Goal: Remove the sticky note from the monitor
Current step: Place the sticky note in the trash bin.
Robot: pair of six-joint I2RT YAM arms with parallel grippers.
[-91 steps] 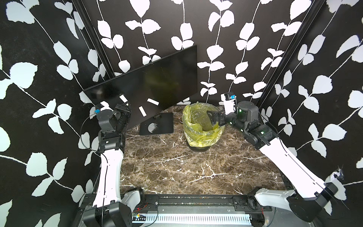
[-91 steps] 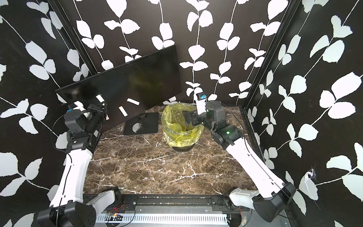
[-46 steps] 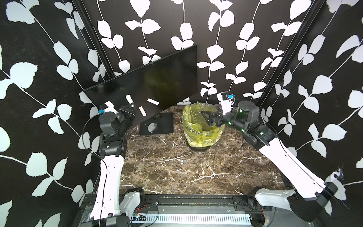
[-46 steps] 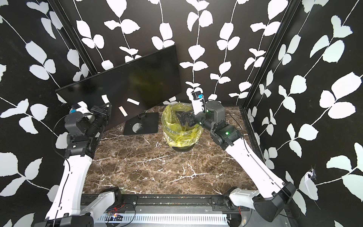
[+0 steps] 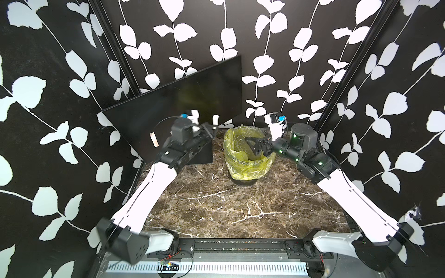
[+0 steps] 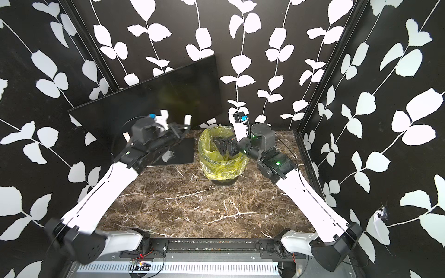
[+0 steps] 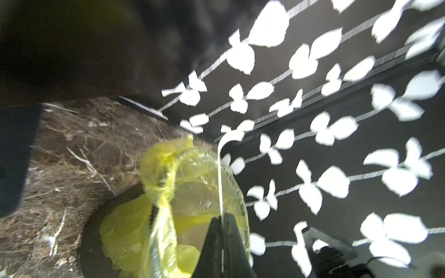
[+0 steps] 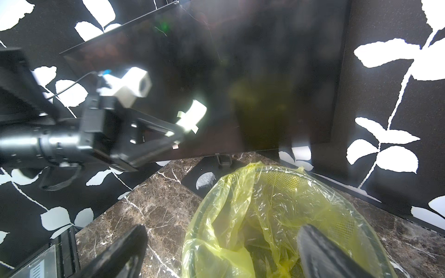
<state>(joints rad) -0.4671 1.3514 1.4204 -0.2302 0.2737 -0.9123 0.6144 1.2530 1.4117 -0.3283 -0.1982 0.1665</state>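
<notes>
The brown marble bench [image 5: 216, 211] carries 2 things: the monitor [image 5: 192, 101] on its black base plate [image 6: 183, 151], and just beside it a bin [image 5: 248, 166] lined in yellow plastic.

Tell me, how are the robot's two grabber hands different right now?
The left gripper is pinched shut; the right gripper has its jaws wide apart. The left gripper holds a white sticky note; the right gripper holds nothing. The left gripper is in front of the monitor, beside the bin; the right gripper reaches over the bin's opening. Both are black with two fingers.
</notes>
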